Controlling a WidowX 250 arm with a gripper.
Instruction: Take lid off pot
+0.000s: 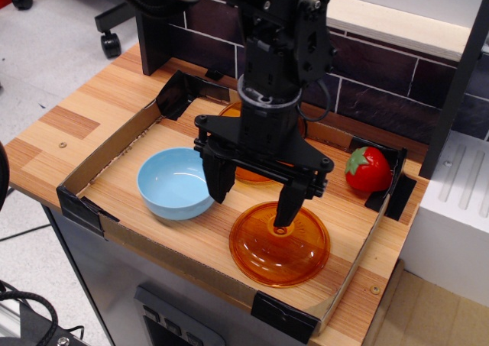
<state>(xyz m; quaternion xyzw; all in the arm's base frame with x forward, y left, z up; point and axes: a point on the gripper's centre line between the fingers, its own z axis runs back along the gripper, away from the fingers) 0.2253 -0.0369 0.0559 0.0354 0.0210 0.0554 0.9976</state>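
Note:
The amber-orange lid [280, 245] lies flat on the tray floor at the front right, its ring knob just under one fingertip. The amber-orange pot [243, 169] stands uncovered behind it, mostly hidden by my arm. My gripper [251, 195] hangs open and empty above the tray between the blue bowl and the lid. One finger [288, 205] sits over the lid's knob and the other is next to the bowl.
A light blue bowl [176, 182] sits at the tray's left. A red toy strawberry [367, 169] lies at the back right corner. Low cardboard walls [107, 160] ring the tray. A dark brick wall stands behind, and a white appliance [451, 208] stands at the right.

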